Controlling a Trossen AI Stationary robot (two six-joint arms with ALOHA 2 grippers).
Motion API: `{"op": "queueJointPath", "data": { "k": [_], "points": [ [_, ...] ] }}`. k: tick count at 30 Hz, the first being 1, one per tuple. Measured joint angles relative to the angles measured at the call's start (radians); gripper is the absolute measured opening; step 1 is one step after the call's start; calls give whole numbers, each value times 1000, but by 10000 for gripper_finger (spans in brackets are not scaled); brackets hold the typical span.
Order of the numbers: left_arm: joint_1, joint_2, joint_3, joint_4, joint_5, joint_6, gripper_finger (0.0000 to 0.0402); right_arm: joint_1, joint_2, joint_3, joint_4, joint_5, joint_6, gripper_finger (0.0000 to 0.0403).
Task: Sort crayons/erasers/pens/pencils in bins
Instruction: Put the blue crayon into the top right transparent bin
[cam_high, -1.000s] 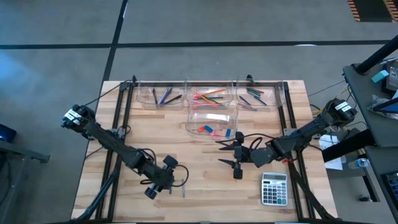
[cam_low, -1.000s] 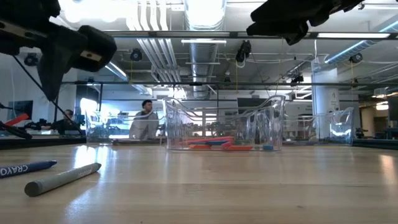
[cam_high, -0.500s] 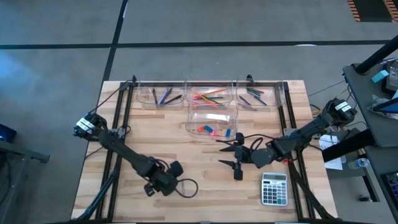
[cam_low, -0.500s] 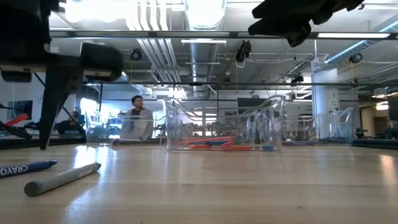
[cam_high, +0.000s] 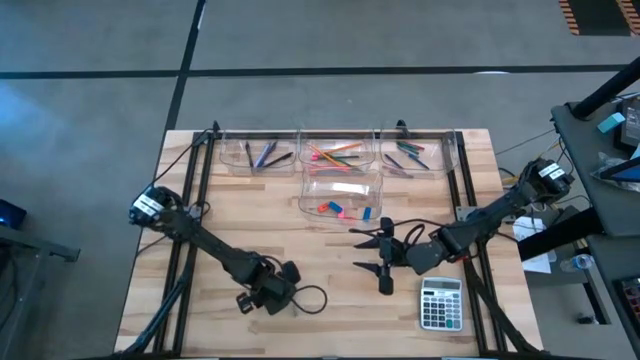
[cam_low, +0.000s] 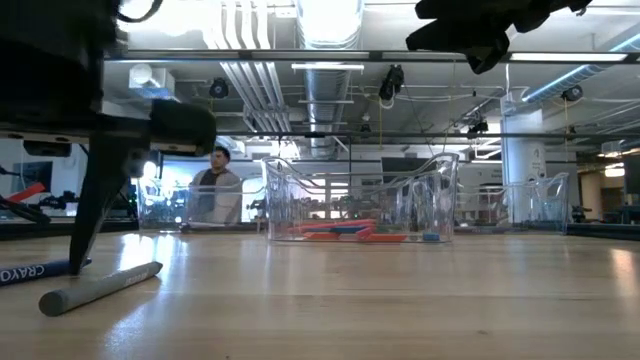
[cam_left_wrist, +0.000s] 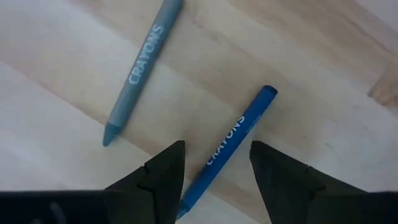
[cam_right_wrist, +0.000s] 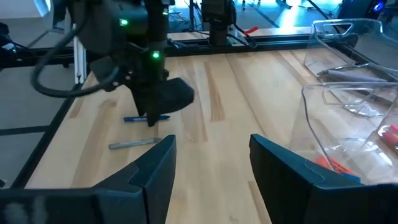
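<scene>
Left gripper (cam_left_wrist: 214, 165) low over two crayons at the near edge of the worktop (cam_high: 330, 300), jaws released.

Blue crayon (cam_left_wrist: 229, 149) lying flat, its lower end between the spread left jaws, not gripped; grey crayon (cam_left_wrist: 140, 67) just beside it, flat, angled away. In the low view, one dark finger (cam_low: 88, 215) standing on or just above the wood by the blue crayon (cam_low: 35, 270), grey crayon (cam_low: 98, 286) nearer the camera. Right gripper (cam_high: 384, 255) hovering mid-worktop, jaws released, nothing in them; calculator (cam_high: 440, 303) close by. Beyond, middle bin (cam_high: 340, 196) with pink and blue erasers (cam_high: 340, 209). At the far edge, three bins in a row: left (cam_high: 255, 152) with dark pens (cam_high: 265, 155), centre (cam_high: 336, 150) with orange and yellow pencils (cam_high: 335, 152), right (cam_high: 412, 154) with green and dark crayons (cam_high: 408, 153). Person (cam_low: 212, 190) in the room behind.
</scene>
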Motion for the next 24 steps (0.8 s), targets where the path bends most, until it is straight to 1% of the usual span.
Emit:
{"op": "queueJointPath", "data": {
  "k": [3, 7, 17, 20, 24],
  "points": [
    [22, 12, -2, -2, 48, -58, 168, 6, 0, 0, 0, 0, 7, 194],
    [47, 18, -5, 0, 65, -146, 143, 13, 0, 0, 0, 0, 9, 194],
    [63, 20, -12, 7, 61, -334, 55, 14, 0, -1, 0, 0, 9, 194],
    [63, 20, -12, 8, 55, -400, 33, 14, 0, -1, 0, 0, 9, 194],
    [63, 20, -13, 7, 55, -436, 10, 14, 0, -1, 0, 0, 9, 194]
  ]
}}
